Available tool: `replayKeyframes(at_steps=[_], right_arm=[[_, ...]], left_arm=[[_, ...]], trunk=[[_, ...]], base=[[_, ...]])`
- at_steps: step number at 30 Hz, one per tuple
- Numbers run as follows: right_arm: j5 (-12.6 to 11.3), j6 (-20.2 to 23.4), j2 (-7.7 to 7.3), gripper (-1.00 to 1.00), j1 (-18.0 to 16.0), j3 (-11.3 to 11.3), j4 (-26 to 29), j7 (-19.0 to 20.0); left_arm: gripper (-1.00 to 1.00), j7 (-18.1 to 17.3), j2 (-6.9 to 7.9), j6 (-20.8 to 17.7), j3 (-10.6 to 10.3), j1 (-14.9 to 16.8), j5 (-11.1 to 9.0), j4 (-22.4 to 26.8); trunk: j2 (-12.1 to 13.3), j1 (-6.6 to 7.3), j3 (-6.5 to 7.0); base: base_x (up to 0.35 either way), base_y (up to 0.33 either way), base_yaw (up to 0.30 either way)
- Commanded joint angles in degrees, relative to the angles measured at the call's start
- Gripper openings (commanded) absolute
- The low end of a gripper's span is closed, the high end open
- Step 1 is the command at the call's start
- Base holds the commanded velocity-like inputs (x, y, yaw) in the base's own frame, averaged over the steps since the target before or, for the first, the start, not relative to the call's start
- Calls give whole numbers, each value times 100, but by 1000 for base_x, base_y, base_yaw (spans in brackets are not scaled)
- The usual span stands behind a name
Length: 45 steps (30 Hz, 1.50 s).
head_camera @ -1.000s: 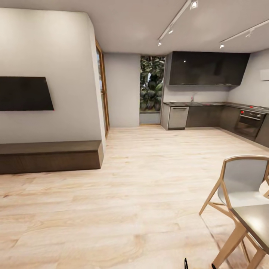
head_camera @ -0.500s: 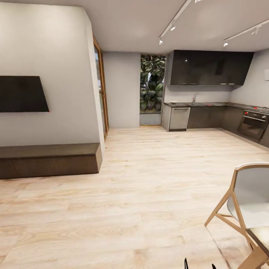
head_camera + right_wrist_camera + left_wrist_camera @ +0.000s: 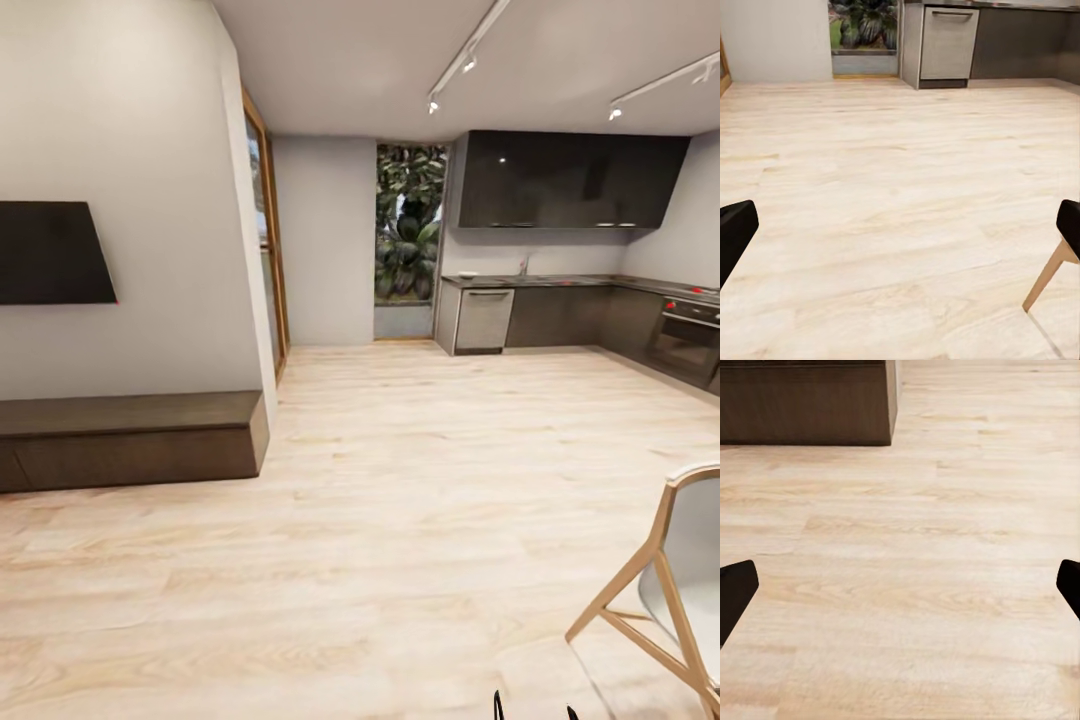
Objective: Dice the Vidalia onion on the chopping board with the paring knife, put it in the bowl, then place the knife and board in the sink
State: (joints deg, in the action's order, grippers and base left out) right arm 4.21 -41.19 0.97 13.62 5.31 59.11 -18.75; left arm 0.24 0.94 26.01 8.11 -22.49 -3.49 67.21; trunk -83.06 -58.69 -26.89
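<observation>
Open living space, pale plank floor (image 3: 400, 520) ahead, kitchen run along the far wall. Dark countertop (image 3: 560, 283) visible at distance over grey cabinets, steel dishwasher (image 3: 484, 320) at its near end, oven (image 3: 688, 340) on the side run. A thin tap (image 3: 522, 264) stands up from the counter, so I judge the sink sits there; basin itself too far to make out. Onion, board, knife and bowl too small to tell from here.

Change over the last second: whole head view has slid. Chair (image 3: 668, 590) has dropped toward the corner of the frame, the table beside it is gone from view, the bench (image 3: 130, 440) and wall screen (image 3: 50, 253) have drifted outward. Kitchen sits slightly larger. I read that as my base rolling forward and clearing the dining set, not things moving.

Left gripper (image 3: 900, 585): fingers spread wide, nothing between them, floor and bench end beneath. Right gripper (image 3: 900, 225): likewise spread and empty, looking over floor toward the dishwasher, one chair leg (image 3: 1050, 274) close by.

Task not begun; this is transit. Next I need a straight run across open floor to the tap, keeping my right side off the chair.
</observation>
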Motion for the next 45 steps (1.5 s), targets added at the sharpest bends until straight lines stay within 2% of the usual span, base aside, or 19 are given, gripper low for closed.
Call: replayKeyframes(at_steps=[1,45], right_arm=[[45,6,0,100,1,5,4,-50],[45,2,-1,100,1,5,4,-47]], left_arm=[[100,2,3,10,-9,-1,-34,2],[100,2,3,10,-7,-2,-37,-15]], trunk=[[-2,-4,-3],[-2,-4,-3]], base=[[322,0,0],[322,0,-22]])
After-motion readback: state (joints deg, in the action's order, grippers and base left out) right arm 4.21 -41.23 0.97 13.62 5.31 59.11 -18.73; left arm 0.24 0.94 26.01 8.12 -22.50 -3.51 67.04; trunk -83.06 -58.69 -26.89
